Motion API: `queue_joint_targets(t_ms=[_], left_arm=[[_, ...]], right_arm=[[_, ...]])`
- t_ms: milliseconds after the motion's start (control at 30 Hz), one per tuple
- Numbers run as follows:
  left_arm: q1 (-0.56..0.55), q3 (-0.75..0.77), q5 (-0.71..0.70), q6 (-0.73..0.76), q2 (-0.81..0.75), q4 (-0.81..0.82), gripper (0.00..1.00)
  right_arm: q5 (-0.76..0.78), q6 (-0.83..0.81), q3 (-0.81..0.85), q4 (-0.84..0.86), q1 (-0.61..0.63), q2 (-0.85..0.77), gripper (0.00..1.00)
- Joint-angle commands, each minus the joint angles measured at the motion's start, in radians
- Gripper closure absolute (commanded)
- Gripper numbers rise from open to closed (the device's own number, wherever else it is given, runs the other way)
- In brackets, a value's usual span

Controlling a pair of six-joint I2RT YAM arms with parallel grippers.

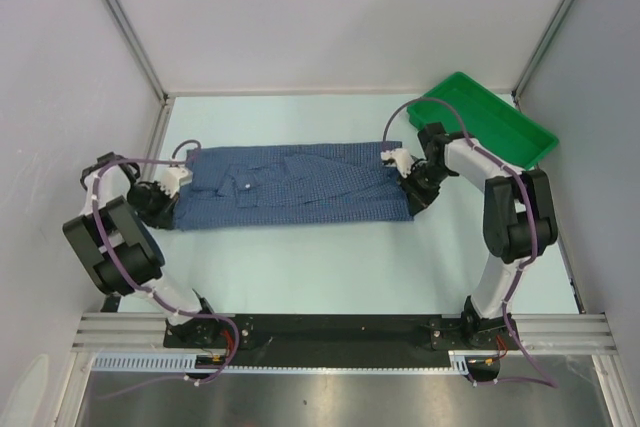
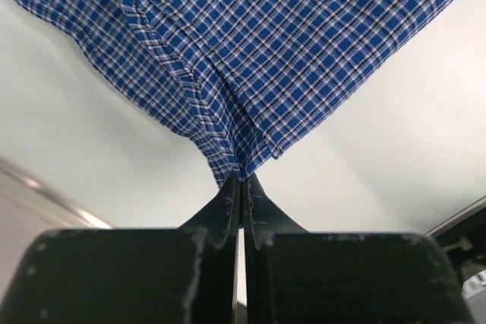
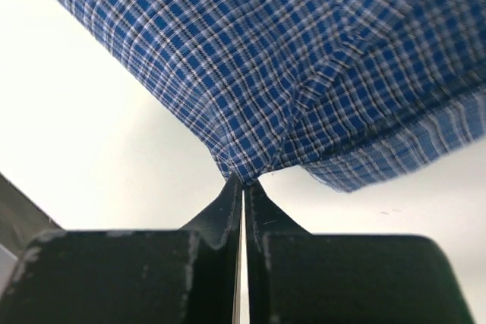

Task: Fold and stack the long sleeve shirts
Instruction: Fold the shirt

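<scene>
1. Long sleeve shirt (image 1: 295, 185): blue check cloth, spread flat lengthwise across middle of table (image 1: 320, 267), between both arms.
2. Left gripper (image 2: 241, 181): jaws closed tight, pinching a corner at shirt's left end.
3. Right gripper (image 3: 243, 181): jaws closed tight, pinching a corner at shirt's right end.
4. Green tray (image 1: 505, 117): far right of table, apart from shirt.

Scanning all three views now, and there's nothing to read: no lettering, label, brand mark, number or sign is legible anywhere.
</scene>
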Motion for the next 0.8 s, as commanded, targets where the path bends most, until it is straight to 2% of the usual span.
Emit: queue_joint_targets(t_ms=[0,33,67,133,300,333,367,433,467,600,767], left_arm=[[-0.001,-0.096,-0.096,0.123,-0.053,-0.004,1.0],[-0.001,-0.116,-0.125,0.124,-0.053,0.022,0.93],[-0.001,-0.151,-0.139,0.123,-0.055,0.036,0.69],[0.011,-0.165,-0.147,0.124,-0.068,0.05,0.54],[0.032,-0.053,-0.037,0.111,-0.088,-0.032,0.4],[0.025,-0.018,-0.011,0.095,-0.095,-0.033,0.31],[0.018,-0.007,0.029,0.086,-0.099,-0.034,0.27],[-0.027,0.004,0.048,0.059,-0.117,-0.024,0.23],[-0.045,-0.001,0.054,0.052,-0.124,-0.022,0.22],[-0.174,-0.059,0.058,-0.021,-0.174,0.067,0.21],[-0.252,-0.088,0.063,-0.078,-0.151,0.119,0.23]], right_arm=[[0.065,-0.071,-0.052,-0.076,0.009,0.002,0.94],[0.067,-0.074,-0.064,-0.081,0.008,0.012,0.86],[0.072,-0.078,-0.065,-0.092,0.006,0.02,0.69],[0.064,-0.084,-0.062,-0.133,-0.018,0.01,0.54],[0.012,-0.012,-0.013,-0.164,-0.064,-0.113,0.52],[-0.003,0.012,-0.006,-0.155,-0.058,-0.128,0.51],[-0.019,0.075,-0.005,-0.112,-0.051,-0.141,0.5],[-0.007,0.142,-0.017,-0.049,-0.009,-0.161,0.49],[0.025,0.179,-0.031,0.02,0.005,-0.156,0.5],[0.03,0.317,-0.023,0.111,0.016,-0.069,0.57],[0.036,0.347,-0.019,0.164,0.037,0.028,0.6]])
